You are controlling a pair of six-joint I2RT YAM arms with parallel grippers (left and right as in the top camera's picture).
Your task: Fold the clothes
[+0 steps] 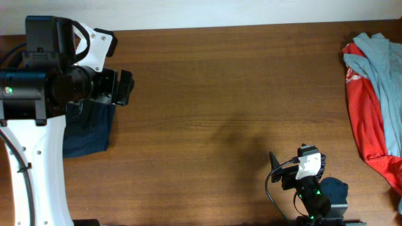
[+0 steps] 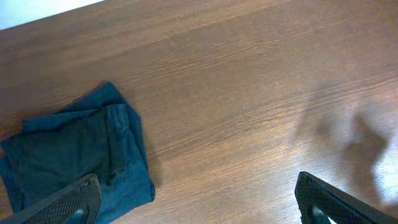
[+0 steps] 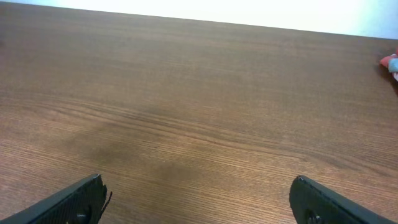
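The clothes lie in two places. A dark navy garment (image 1: 88, 130) is folded flat at the table's left side, partly under my left arm; in the left wrist view the navy garment (image 2: 68, 155) fills the lower left. A red garment (image 1: 367, 107) and a light grey-blue one (image 1: 383, 59) are heaped together at the right edge. My left gripper (image 2: 199, 202) hovers open just right of the navy garment, with its left fingertip (image 2: 74, 198) over the cloth's edge. My right gripper (image 3: 196, 200) is open over bare wood near the front edge, holding nothing.
The wooden table (image 1: 226, 94) stretches between the two arms. A corner of the red garment (image 3: 390, 62) shows far right in the right wrist view. A dark blue lump (image 1: 333, 188) sits beside the right arm's base (image 1: 311, 201).
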